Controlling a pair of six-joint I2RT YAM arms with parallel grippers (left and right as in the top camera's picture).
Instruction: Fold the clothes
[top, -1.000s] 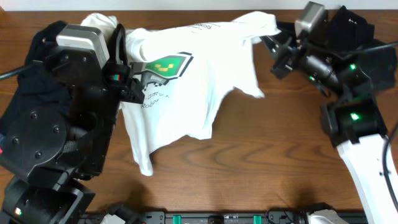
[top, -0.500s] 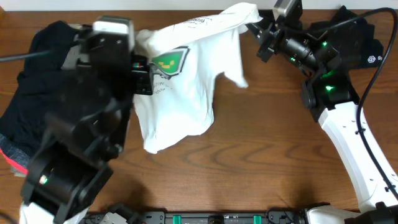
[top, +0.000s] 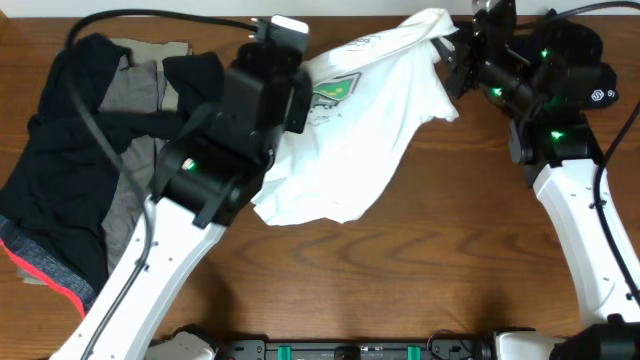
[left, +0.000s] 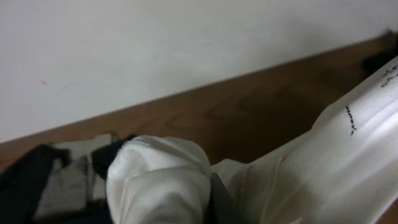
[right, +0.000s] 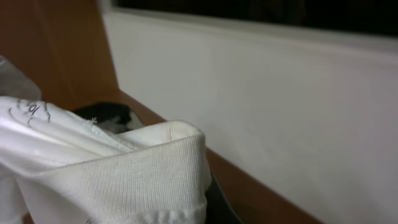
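A white T-shirt (top: 370, 130) with a green chest logo hangs stretched between my two grippers above the back of the wooden table. My left gripper (top: 300, 85) is shut on its left edge; the bunched cloth (left: 158, 180) shows in the lower part of the left wrist view. My right gripper (top: 452, 40) is shut on its right edge; the ribbed hem (right: 137, 180) shows in the right wrist view. The shirt's lower part drapes onto the table.
A pile of dark and grey clothes (top: 90, 150) with a red-trimmed edge lies at the left of the table (top: 400, 280). More dark clothing (top: 580, 60) sits at the back right behind my right arm.
Both arms have swung right with the shirt. My left gripper moved from the left toward the centre, uncovering the pile. The shirt is held narrower and has settled lower.
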